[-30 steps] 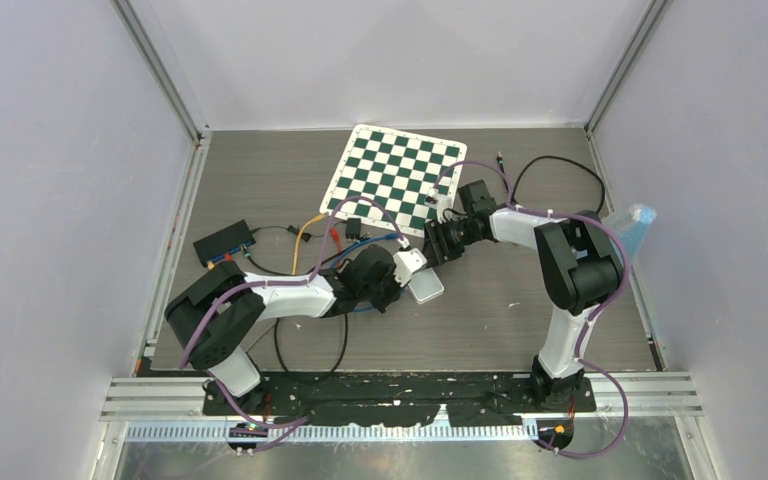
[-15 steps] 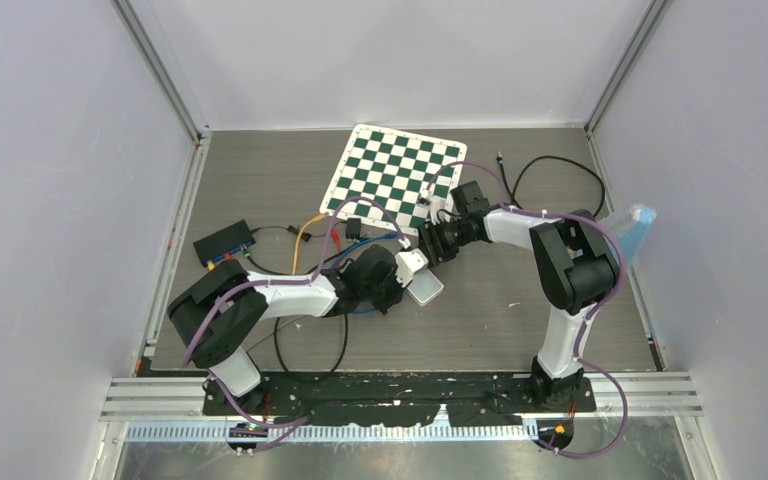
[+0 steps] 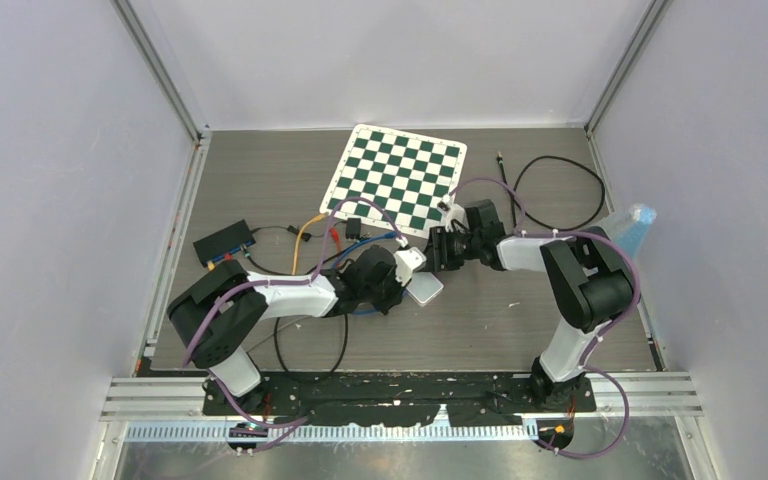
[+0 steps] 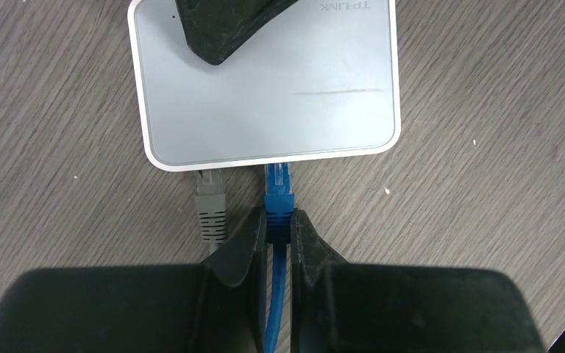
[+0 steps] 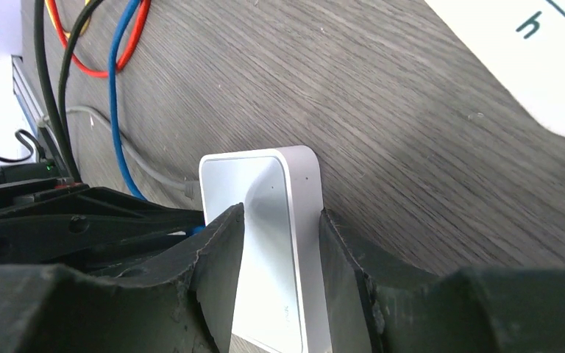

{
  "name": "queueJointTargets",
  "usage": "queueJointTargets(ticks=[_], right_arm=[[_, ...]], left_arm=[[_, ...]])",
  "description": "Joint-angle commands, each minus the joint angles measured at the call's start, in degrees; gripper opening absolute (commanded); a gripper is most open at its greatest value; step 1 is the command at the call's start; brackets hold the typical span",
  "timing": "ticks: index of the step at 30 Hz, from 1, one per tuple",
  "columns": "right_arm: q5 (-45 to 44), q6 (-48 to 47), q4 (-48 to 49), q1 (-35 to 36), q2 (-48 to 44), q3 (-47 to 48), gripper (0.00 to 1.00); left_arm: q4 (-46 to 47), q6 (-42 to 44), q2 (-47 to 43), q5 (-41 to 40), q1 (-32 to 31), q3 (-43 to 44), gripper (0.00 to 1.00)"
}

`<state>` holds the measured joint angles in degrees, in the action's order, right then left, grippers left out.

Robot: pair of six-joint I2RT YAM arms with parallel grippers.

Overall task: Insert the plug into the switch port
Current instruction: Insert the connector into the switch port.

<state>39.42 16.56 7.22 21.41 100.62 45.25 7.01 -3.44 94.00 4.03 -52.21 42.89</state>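
Observation:
The white switch (image 4: 265,103) lies flat on the wood table (image 4: 485,184). A grey plug (image 4: 210,206) sits in its near edge. Beside it the blue plug (image 4: 279,193) has its tip at the same edge, and my left gripper (image 4: 279,224) is shut on its boot. From above, the switch (image 3: 425,290) lies between both arms. My right gripper (image 5: 279,220) is part open around the switch (image 5: 265,191) from the far side. One of its fingers (image 4: 221,29) lies on the top face, the other finger (image 5: 346,265) against the side.
A green-and-white chessboard (image 3: 396,176) lies at the back. A black box (image 3: 224,243) sits at the left, with red, orange, blue and black cables (image 3: 330,235) running from it. A black cable loop (image 3: 560,175) lies at the back right, a pale blue object (image 3: 632,228) by the right wall.
My right gripper has turned a little at the switch and closed slightly. The left gripper and blue plug have not moved.

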Motion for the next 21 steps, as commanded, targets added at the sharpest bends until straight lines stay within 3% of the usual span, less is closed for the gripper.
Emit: queueJointTargets(ticks=[1, 6, 13, 21], right_arm=[[2.03, 8.87, 0.06, 2.18, 0.29, -6.17, 0.49], [3.79, 13.78, 8.48, 3.55, 0.24, -11.42, 0.48], [3.05, 15.66, 9.58, 6.39, 0.43, -15.98, 0.47], [0.92, 22.15, 17.93, 10.41, -1.75, -22.93, 0.46]], left_arm=[[7.03, -2.6, -0.4, -0.95, 0.17, 0.6, 0.0], [9.69, -4.4, 1.96, -0.72, 0.0, 0.39, 0.0], [10.46, -5.0, 3.04, -3.49, -0.65, 1.09, 0.0], [12.54, -6.94, 2.88, -9.87, -1.55, 1.59, 0.0]])
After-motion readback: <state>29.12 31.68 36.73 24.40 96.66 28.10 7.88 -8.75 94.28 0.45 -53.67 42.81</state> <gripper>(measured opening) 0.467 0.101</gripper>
